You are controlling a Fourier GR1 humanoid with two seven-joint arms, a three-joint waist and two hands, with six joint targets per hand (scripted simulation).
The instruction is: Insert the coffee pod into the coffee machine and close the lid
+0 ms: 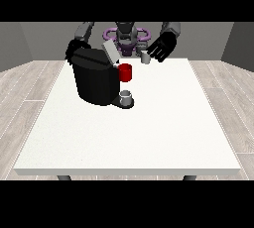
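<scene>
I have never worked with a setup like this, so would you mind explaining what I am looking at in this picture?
This is one view, taken from a camera standing across the white table and facing a humanoid robot, which shows small at the top. Its two arms reach over the table towards us and end in black hands.

On the table stands a black coffee machine with its grey lid raised. A red part sits at its front, and a small grey cup stands on its base below.

The hand at the view's right has its fingers spread, right beside a small grey coffee pod; whether it touches the pod I cannot tell. The hand at the view's left is mostly hidden behind the machine.
</scene>
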